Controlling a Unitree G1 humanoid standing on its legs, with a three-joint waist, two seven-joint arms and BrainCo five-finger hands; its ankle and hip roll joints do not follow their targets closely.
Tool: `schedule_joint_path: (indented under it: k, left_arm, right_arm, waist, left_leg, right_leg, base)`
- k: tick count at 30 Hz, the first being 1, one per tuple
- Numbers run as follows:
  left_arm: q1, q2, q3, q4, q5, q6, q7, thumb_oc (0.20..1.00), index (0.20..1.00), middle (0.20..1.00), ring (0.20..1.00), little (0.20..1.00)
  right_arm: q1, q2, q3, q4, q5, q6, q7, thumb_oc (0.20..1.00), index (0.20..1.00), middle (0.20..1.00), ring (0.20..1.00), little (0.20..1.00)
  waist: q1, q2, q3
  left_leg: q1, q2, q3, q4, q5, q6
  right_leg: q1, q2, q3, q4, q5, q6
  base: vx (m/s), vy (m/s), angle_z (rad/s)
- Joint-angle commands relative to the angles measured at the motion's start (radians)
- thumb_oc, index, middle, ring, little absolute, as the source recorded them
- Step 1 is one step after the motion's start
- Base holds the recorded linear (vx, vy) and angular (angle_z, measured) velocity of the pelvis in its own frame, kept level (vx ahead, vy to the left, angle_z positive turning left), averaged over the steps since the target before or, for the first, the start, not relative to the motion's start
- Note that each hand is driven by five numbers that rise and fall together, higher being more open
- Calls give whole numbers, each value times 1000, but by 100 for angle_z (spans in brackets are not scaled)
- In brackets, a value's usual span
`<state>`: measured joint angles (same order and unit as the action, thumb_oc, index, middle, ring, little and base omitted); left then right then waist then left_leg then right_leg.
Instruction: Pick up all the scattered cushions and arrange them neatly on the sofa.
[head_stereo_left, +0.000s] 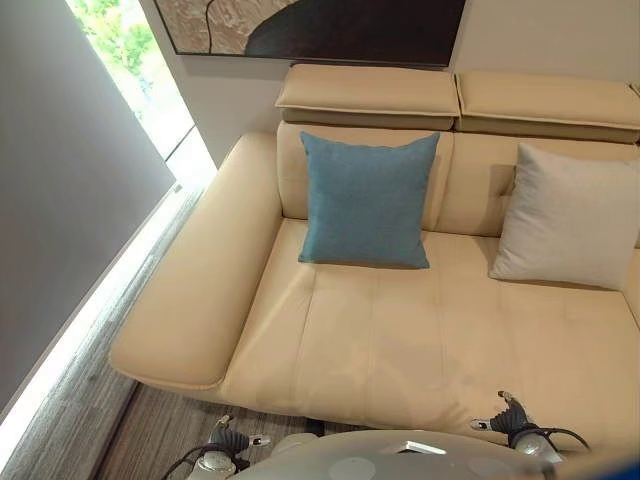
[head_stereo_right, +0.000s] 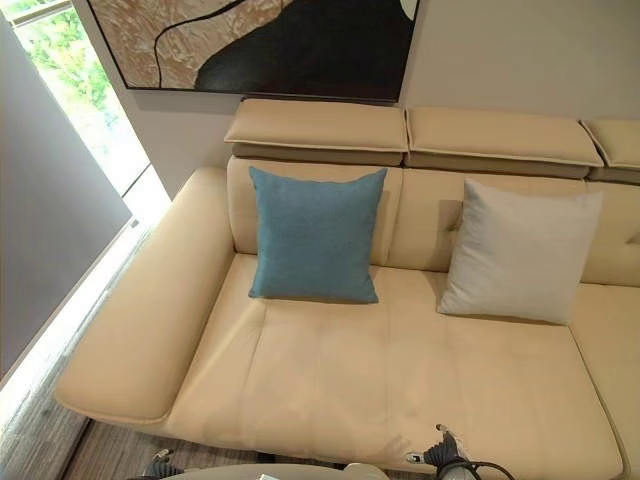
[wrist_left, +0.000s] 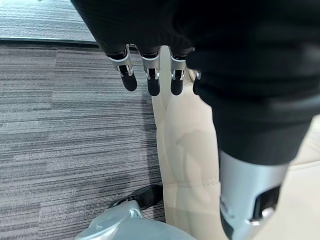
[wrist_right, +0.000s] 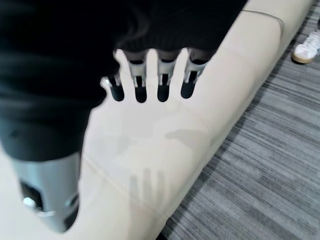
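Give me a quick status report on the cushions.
Left hand and right hand open, empty. Blue cushion and grey cushion upright against sofa backrest. Nothing in the way.

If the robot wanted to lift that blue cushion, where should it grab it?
Probably by a top corner or the top edge of the blue cushion, coming from the front. It stands upright against the sofa backrest, so that edge is free, while its bottom edge sits on the seat.

Blue cushion (head_stereo_left: 367, 200), beige cushion (head_stereo_left: 570, 217) upright on sofa (head_stereo_left: 400, 340)

Bare front of sofa seat (head_stereo_left: 400, 360)
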<state>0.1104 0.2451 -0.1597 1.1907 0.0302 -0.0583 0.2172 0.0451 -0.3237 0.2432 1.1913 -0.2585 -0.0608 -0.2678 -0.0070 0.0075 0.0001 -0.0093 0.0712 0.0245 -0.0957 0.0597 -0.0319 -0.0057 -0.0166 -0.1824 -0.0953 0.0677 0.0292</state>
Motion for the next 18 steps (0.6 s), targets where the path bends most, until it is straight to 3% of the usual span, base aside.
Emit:
schedule_joint_path:
  k: [1, 2, 4, 7, 11, 15, 17, 18]
  left_arm:
    - [-85, 44, 2, -9, 20, -4, -3, 1000, 1000, 1000, 1000, 1000]
    - [-95, 44, -4, -5, 21, -4, -2, 1000, 1000, 1000, 1000, 1000]
    - [-120, 40, -8, 8, 16, 0, -11, 1000, 1000, 1000, 1000, 1000]
    - [-140, 24, -6, 20, 11, 0, -14, 1000, 1000, 1000, 1000, 1000]
    - [-156, 18, -11, 20, 15, 11, -18, 1000, 1000, 1000, 1000, 1000]
    - [-188, 14, -8, 36, 6, 9, -11, 1000, 1000, 1000, 1000, 1000]
    - [-207, 30, -4, 48, 1, 10, -17, 1000, 1000, 1000, 1000, 1000]
    - [-222, 44, -7, 50, 4, 13, -22, 1000, 1000, 1000, 1000, 1000]
  right_arm:
    - [-73, -11, 3, 11, 23, -2, -3, 1000, 1000, 1000, 1000, 1000]
    - [-86, -15, 8, 14, 25, 4, -8, 1000, 1000, 1000, 1000, 1000]
    - [-120, -25, 13, 20, 25, 15, -8, 1000, 1000, 1000, 1000, 1000]
    - [-146, -34, 14, 29, 29, 22, 0, 1000, 1000, 1000, 1000, 1000]
    - [-151, -34, 5, 42, 21, 34, 11, 1000, 1000, 1000, 1000, 1000]
    - [-176, -28, 14, 53, -2, 56, 15, 1000, 1000, 1000, 1000, 1000]
    - [-195, -28, 30, 70, -30, 71, 24, 1000, 1000, 1000, 1000, 1000]
    - [-196, -29, 32, 79, -25, 71, 28, 1000, 1000, 1000, 1000, 1000]
  waist:
    - [0, -52, 66]
    - [2, -55, 75]
    - [7, -73, 95]
    - [-6, -73, 91]
    - [-39, -45, 64]
    - [-37, -44, 94]
    - [-38, -33, 119]
    - [-38, -30, 124]
  left_leg:
    - [15, -1, 0, 73, -79, -50]
    - [-8, -7, -6, 120, -90, -50]
    - [-37, -41, -33, 248, -174, -45]
    - [-3, -70, -82, 318, -238, -32]
    - [75, -68, -55, 190, -247, -23]
    - [63, -124, -70, 152, -241, 9]
    - [40, -137, -59, 134, -209, 32]
    - [23, -136, -54, 130, -194, 42]
  right_leg:
    - [54, -45, -23, 8, -95, 98]
    - [53, -49, -22, 8, -92, 96]
    - [39, -72, -15, 8, -71, 92]
    - [-1, -77, -5, 13, -53, 89]
    - [-64, -85, -7, 35, -10, 102]
    - [-148, -126, -4, 62, 55, 139]
    - [-202, -145, 13, 128, 50, 159]
    - [-204, -135, 41, 181, 15, 150]
  base:
    - [-154, -63, 37]
    - [-203, -31, 37]
    - [-227, -1, 6]
    - [-149, 71, -11]
    - [-121, 157, 22]
    - [-226, 197, -23]
    - [-310, 218, -46]
    - [-273, 150, -61]
